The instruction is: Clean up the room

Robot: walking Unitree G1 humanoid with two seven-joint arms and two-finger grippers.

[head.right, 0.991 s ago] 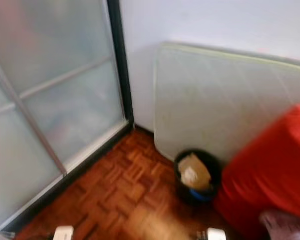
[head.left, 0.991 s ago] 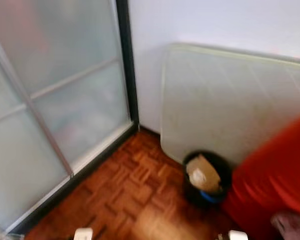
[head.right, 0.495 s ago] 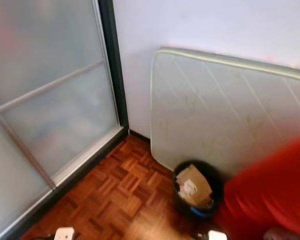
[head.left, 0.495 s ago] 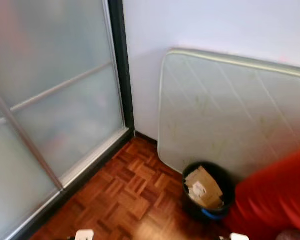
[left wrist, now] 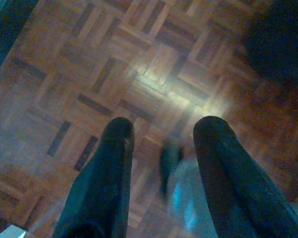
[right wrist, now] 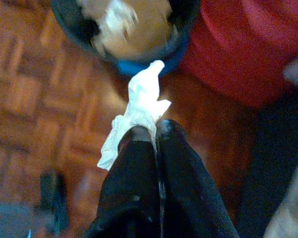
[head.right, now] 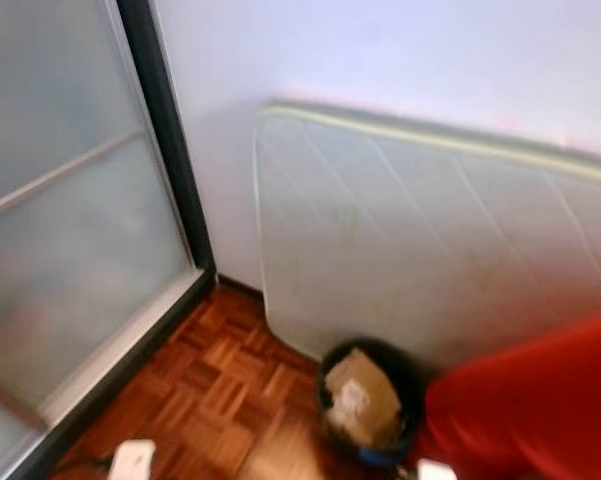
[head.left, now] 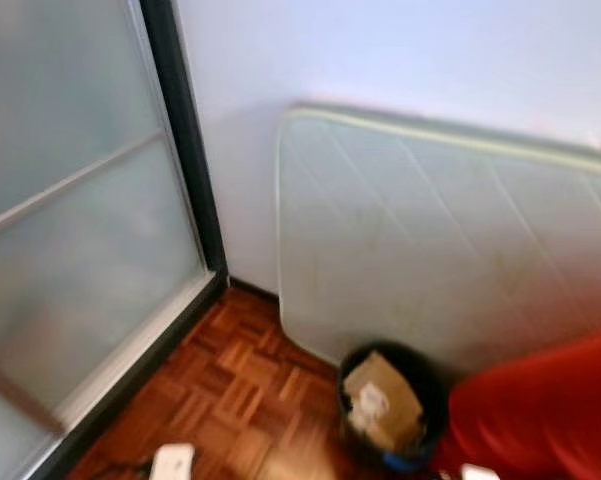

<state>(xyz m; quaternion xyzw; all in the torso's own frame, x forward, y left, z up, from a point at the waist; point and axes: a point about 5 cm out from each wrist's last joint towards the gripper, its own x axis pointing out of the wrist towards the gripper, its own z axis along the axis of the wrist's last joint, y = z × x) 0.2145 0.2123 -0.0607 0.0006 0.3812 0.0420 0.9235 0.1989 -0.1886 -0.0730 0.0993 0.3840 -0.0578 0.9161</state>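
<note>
From the head, a black bin [head.left: 388, 405] holding crumpled brown paper [head.left: 378, 400] stood on the parquet floor [head.left: 220, 400], against a leaning mattress [head.left: 430, 240], just left of a red cushion [head.left: 540, 410]. The left gripper [left wrist: 161, 129] hung over the floor, fingers spread wide, empty. The right gripper [right wrist: 151, 130] pinched a white tissue [right wrist: 139, 106] near the bin.

Home bedroom corner (parquet floor [head.left: 230, 390]): mattress [head.left: 430, 250] against wall.
</note>
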